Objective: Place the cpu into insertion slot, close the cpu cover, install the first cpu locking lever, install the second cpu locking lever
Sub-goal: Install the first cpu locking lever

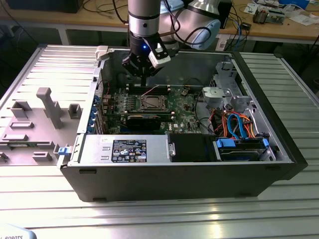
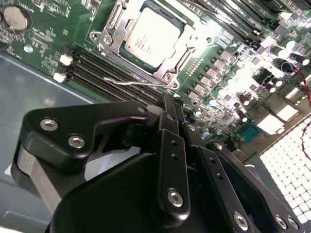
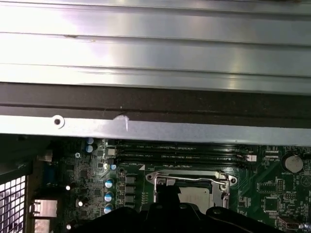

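I have the black two-fingered gripper (image 2: 172,102) inside the open black computer case (image 1: 259,89), its fingers pressed together with nothing between them. In the exterior view it hangs over the green motherboard (image 1: 182,107), close to the case's far wall and just behind the socket.

The dull silver-grey square cpu (image 2: 150,36) is seated in the dark square insertion slot (image 2: 104,39) with its silvery rim. The thin silvery frame-shaped cpu cover (image 2: 184,46) lies flat around the cpu, and the metal top shows through its window. That makes one chip, one slot and one cover.

One bent wire locking lever (image 2: 129,83) runs along the slot's edge, between it and the long black memory slots (image 2: 97,68). I count what looks like four of those, though glare blurs their lines. Two white clips (image 2: 65,59) stand at their ends, and one round silver coin cell (image 2: 17,17) sits beyond.

Room above the socket is open. In the first wrist view the silvery case flange (image 3: 146,128) runs just past the memory slots, so that side is tight. In the exterior view a black expansion card (image 1: 142,119) lies just in front of the socket, and the silvery drive cage (image 1: 224,92) stands well apart on the exterior view's right.
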Robot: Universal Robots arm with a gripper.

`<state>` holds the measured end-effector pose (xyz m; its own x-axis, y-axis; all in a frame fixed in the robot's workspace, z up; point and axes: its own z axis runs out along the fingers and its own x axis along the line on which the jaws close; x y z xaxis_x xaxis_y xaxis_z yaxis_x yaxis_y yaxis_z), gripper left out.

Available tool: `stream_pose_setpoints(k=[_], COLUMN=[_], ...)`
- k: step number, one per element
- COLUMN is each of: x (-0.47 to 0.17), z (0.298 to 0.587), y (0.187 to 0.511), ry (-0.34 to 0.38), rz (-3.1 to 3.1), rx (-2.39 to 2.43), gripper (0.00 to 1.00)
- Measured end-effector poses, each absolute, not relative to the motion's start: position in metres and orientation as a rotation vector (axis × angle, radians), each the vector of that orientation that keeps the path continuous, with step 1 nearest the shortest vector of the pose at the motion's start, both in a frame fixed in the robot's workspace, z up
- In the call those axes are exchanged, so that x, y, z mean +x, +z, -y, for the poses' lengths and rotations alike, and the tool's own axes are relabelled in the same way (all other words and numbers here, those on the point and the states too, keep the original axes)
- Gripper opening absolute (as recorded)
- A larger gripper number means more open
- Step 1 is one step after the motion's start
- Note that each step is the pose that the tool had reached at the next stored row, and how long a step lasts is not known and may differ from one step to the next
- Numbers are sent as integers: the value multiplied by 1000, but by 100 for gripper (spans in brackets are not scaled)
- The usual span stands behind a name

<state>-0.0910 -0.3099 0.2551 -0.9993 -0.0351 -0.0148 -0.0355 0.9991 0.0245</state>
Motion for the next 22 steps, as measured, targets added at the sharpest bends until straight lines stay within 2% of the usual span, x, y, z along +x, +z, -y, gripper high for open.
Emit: stream_pose_setpoints(k=[22], x=[-76], z=[300], y=[236], ry=[37], rz=[-3118], rx=[-12], gripper=[11])
